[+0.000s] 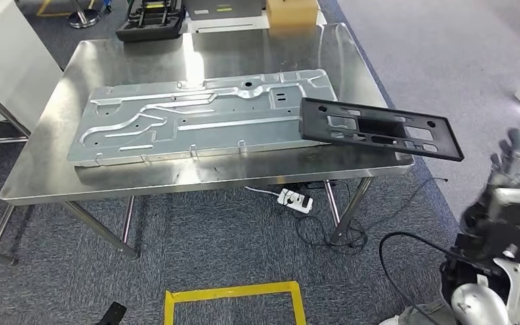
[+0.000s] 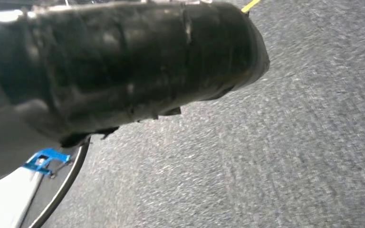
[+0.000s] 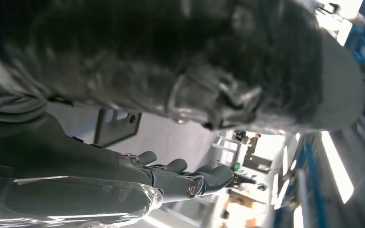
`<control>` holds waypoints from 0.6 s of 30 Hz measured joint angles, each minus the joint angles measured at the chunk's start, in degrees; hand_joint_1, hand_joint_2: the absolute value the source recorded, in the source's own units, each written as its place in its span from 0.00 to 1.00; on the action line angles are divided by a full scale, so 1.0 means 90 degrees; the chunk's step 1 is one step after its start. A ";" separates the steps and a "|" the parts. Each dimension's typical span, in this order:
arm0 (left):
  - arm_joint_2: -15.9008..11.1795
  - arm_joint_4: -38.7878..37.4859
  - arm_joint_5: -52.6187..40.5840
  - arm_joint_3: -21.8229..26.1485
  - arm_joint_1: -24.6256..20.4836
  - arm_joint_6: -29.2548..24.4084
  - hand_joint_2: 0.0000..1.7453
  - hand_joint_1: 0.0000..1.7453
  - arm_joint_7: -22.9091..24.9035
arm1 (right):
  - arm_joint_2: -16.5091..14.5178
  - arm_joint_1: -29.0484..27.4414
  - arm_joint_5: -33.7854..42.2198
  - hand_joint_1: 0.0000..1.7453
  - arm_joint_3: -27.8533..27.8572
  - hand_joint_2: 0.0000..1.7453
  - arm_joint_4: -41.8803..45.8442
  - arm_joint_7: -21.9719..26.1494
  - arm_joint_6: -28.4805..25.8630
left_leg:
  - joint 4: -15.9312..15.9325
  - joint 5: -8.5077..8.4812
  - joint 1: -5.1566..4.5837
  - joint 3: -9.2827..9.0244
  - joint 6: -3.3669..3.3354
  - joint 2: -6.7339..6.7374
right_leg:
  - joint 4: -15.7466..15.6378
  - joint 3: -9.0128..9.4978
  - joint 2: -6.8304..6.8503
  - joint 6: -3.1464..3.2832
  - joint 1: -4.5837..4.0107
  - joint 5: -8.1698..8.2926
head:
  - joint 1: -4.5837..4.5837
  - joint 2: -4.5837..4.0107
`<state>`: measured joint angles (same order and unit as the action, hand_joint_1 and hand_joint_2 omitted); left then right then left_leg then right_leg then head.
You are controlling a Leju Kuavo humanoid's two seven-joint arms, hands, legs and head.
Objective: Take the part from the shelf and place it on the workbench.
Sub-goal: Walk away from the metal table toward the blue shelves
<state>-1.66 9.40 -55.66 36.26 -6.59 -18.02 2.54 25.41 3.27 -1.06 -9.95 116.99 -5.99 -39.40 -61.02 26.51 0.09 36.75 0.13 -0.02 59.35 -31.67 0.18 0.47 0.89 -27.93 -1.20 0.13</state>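
The black plastic part, a long flat frame with cut-outs, lies at the right centre of the head view on the steel workbench. Its right end juts past the bench's right edge over the carpet, and its left end touches or overlaps the corner of a large grey stamped metal panel that covers part of the benchtop. The right hand stands at the far right of that frame, below and right of the part, apart from it, fingers raised and holding nothing. The right wrist view adds what the head view lacks: the fingers stretch out straight and spread, with a corner of the black part beyond them. The left wrist view gives blurred grey carpet and a dark bulky shape; the left hand's fingers cannot be told. Bare steel runs along the bench's near and left edges. On the floor sit a white power strip with cables and a yellow tape square.
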 joint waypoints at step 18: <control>-0.0022 0.0000 0.0075 0.0103 -0.0043 -0.0096 0.00 0.00 -0.0073 | -0.0426 -0.0501 0.0055 0.00 0.0709 0.00 0.0507 -0.0002 0.0004 | 0.0666 0.0030 -0.0029 -0.0793 -0.0365 0.0065 | 0.0494 -0.0681 -0.0028 -0.0210 -0.0021 -0.0082 | -0.0047 0.0000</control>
<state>-1.85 9.40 -54.99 37.18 -6.98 -18.88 1.88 21.58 -1.23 -0.56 -3.56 121.55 -6.01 -39.36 -55.03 26.78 -0.17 29.61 -3.16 0.57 63.80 -37.81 -0.07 -1.43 0.70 -28.67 -1.62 0.13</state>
